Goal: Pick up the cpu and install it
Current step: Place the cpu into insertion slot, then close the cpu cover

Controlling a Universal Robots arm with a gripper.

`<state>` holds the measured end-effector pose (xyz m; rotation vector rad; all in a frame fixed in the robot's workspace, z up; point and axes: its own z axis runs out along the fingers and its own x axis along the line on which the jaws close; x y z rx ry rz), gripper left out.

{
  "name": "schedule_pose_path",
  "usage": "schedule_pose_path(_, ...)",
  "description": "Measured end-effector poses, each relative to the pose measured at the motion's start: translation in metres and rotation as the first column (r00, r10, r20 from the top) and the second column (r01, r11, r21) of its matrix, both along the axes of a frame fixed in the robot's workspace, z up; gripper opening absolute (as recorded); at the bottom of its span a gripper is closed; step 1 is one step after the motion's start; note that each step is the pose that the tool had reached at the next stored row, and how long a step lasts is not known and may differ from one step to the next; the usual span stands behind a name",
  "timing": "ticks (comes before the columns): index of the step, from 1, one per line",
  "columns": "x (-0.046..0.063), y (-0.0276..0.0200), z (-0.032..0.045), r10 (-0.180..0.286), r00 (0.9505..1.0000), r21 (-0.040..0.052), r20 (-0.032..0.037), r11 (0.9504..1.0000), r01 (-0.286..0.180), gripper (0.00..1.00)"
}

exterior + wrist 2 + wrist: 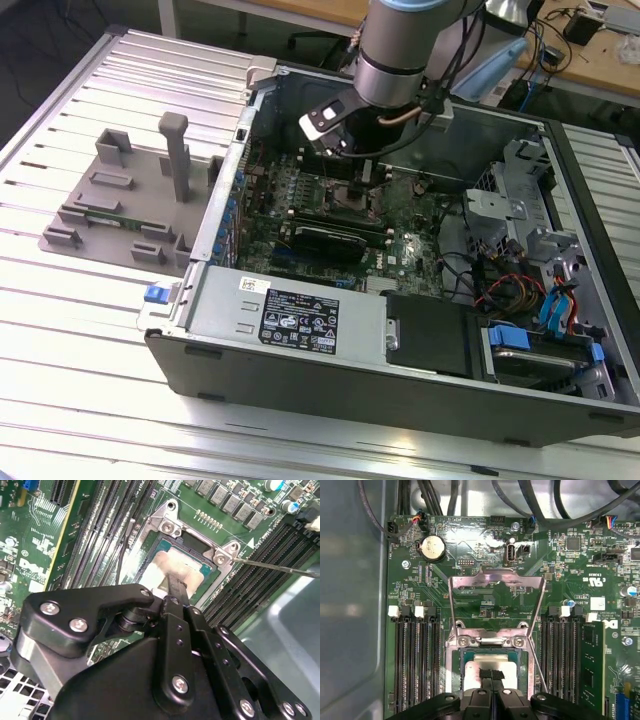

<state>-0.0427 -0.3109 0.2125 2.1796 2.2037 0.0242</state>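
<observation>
- Closely drawn together, the fingers (486, 675) show only a thin seam between them in both wrist views, and nothing is clamped there.
- Their tips stand over the middle of the cpu (471, 678); I cannot tell whether they touch it.
- The cpu lies flat in the socket frame (490, 641), silvery top plate up, greenish edge showing around it.
- The metal load plate (495, 582) stands tilted open from the frame's hinge side, and a thin lever rod (280, 566) sticks out beside the socket.
- Memory slots (415, 660) flank the socket on both sides of the motherboard (470, 545).
- The arm (400, 50) reaches down into the open computer case (300, 330), which lies on the bench (80, 340).
- A grey fixture tray (110, 215) sits beside the case, toward the bench's edge at the exterior view's left.
</observation>
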Motion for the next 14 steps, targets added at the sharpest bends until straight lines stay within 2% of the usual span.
schedule_pose_path(3,0.0,0.0,0.011,0.0,1.0,-0.0005,-0.0001,1.0,0.0,0.11)
schedule_pose_path(6,0.0,0.0,0.0269,0.0,1.0,-0.0012,-0.0002,1.0,0.0,0.11)
schedule_pose_path(9,0.0,0.0,0.0384,0.0,1.0,-0.0014,-0.0001,1.0,0.0,0.11)
schedule_pose_path(14,0.0,0.0,0.0403,0.0,1.0,-0.0014,0.0004,1.0,0.0,0.11)
